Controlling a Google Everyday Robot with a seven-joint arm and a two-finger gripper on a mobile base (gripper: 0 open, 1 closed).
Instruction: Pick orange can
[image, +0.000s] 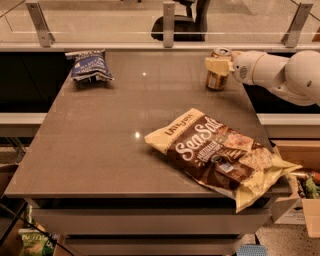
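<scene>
The orange can (218, 79) stands upright near the far right edge of the grey table (125, 150). It has a bronze body and a silver top rim. My gripper (218, 65) reaches in from the right on the white arm (280, 75) and sits at the can's upper half. Its pale front part covers the can's top portion. The upper front of the can is hidden behind the gripper.
A large brown and cream chip bag (220, 155) lies at the table's front right, overhanging the edge. A blue chip bag (89, 66) lies at the far left. A glass rail with metal posts (169, 22) runs behind the table. Boxes (305, 200) stand on the floor at right.
</scene>
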